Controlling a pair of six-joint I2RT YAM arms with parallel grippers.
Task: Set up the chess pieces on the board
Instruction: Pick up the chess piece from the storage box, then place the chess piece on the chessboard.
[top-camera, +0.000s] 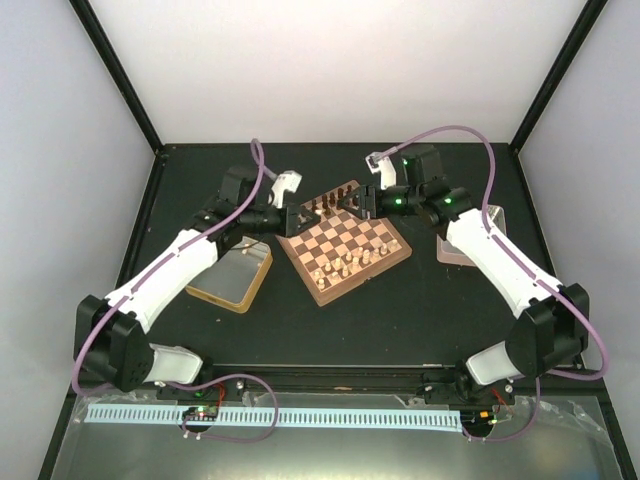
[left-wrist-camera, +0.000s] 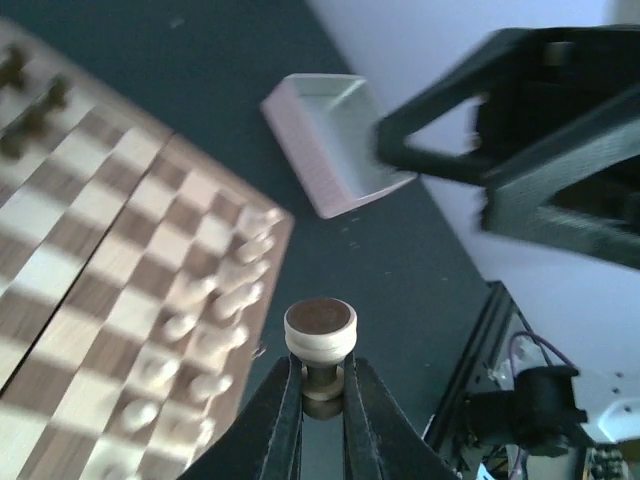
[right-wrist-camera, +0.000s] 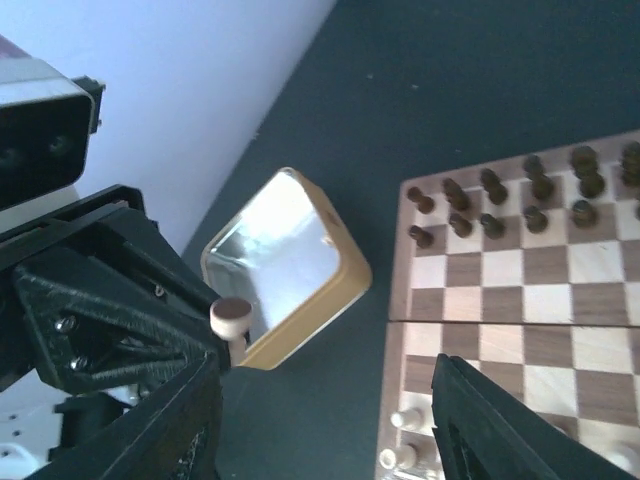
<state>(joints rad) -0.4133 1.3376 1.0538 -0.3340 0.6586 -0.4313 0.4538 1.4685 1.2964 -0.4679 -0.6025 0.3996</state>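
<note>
The board (top-camera: 345, 240) lies at an angle in the middle of the table. Dark chess pieces (top-camera: 325, 207) line its far side and pale ones (top-camera: 352, 262) its near side. My left gripper (left-wrist-camera: 322, 378) is shut on the stem of a pale cream piece (left-wrist-camera: 320, 330), whose round brown-felted base faces the camera. It hangs over the far side of the board, near the dark pieces. My right gripper (right-wrist-camera: 320, 430) is open and empty, just across from the left gripper (right-wrist-camera: 110, 320) and its piece (right-wrist-camera: 230, 318), above the board's edge (right-wrist-camera: 520, 300).
A tan tray (top-camera: 232, 275) with a shiny bottom lies left of the board and shows again as the tan tray (right-wrist-camera: 285, 265) in the right wrist view. A pale pink tray (left-wrist-camera: 335, 140) sits right of the board, partly under the right arm (top-camera: 490, 255).
</note>
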